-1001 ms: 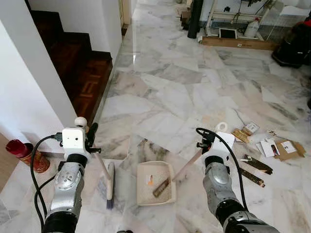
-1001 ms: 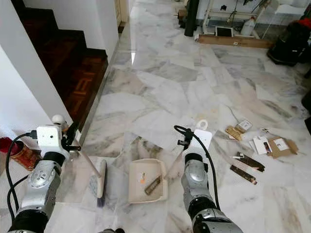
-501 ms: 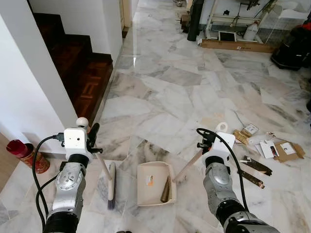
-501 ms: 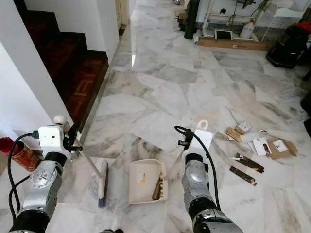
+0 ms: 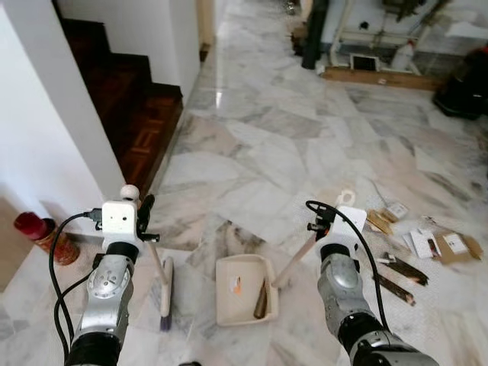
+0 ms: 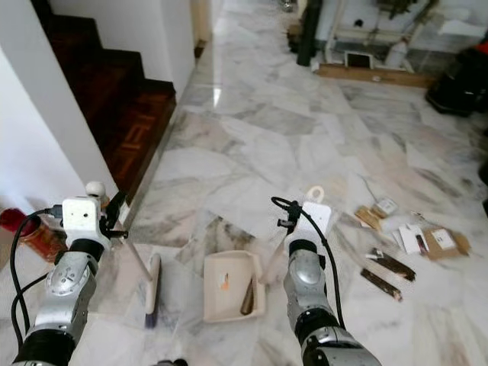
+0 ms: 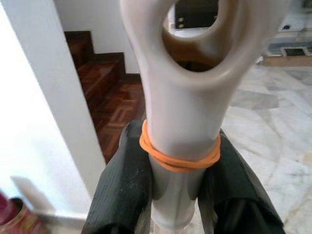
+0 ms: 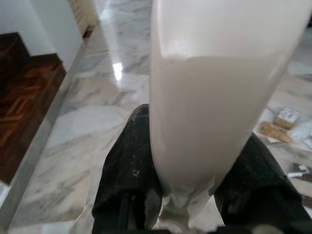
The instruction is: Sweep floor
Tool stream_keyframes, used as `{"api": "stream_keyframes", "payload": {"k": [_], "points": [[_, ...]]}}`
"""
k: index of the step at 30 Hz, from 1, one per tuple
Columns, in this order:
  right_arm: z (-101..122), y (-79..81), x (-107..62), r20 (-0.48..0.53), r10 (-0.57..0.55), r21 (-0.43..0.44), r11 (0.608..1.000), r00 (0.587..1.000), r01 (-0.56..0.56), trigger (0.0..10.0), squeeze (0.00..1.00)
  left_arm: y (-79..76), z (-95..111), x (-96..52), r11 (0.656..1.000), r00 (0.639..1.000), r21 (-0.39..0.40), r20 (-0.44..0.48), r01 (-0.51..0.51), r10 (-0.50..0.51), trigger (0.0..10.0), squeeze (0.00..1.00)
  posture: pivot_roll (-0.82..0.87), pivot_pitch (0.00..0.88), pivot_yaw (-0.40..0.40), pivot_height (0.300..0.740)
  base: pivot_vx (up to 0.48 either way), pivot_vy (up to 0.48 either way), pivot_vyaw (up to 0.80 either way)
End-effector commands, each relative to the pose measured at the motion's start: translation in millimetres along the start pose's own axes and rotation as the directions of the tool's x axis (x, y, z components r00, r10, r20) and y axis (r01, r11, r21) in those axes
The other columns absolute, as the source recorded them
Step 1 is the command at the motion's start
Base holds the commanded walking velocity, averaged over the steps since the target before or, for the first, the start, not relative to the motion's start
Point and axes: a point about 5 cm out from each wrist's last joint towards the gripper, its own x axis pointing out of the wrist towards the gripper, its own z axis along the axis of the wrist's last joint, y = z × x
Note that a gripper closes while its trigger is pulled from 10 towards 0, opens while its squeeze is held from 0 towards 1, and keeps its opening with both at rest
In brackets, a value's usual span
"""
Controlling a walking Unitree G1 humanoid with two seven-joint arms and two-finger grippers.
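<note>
- Marble floor (image 5: 259,152): slick, so I expect litter to skate.
- Dustpan (image 5: 245,288) flat on floor between my arms, brown scrap inside; light, rigid plastic. Right gripper (image 8: 195,195) jaws clenched on its handle.
- Brush (image 5: 165,293) beside it, head down; light, stiff. Left gripper (image 7: 178,195) jaws clenched below the orange band (image 7: 178,153).
- Head views show litter (image 5: 427,244) well right; wrist views show grip.
</note>
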Motion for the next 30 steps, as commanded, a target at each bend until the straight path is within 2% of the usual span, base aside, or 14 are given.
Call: {"api": "stream_keyframes", "payload": {"k": [1,10,30], "points": [[14.5,2.1,5.8,0.062,0.004,0.007,1.000,0.998,-0.004,10.0,0.00,-0.7,3.3,2.2,1.000,1.000,0.008,0.014,0.007,-0.007,10.0,0.00,0.12,0.073,-0.034,0.740,0.000,0.000,0.41],[13.8,3.0,5.8,0.057,0.010,0.005,1.000,0.998,-0.010,10.0,0.00,-1.3,2.9,2.6,1.000,1.000,-0.001,0.013,0.007,-0.007,10.0,0.00,0.13,0.076,-0.034,0.740,0.000,0.000,0.44],[12.2,4.3,5.3,0.048,0.018,0.006,1.000,0.999,-0.019,10.0,0.00,-3.6,2.2,3.2,1.000,1.000,-0.009,0.009,0.013,-0.013,10.0,0.00,0.13,0.072,-0.036,0.740,0.000,0.000,0.79]]}}
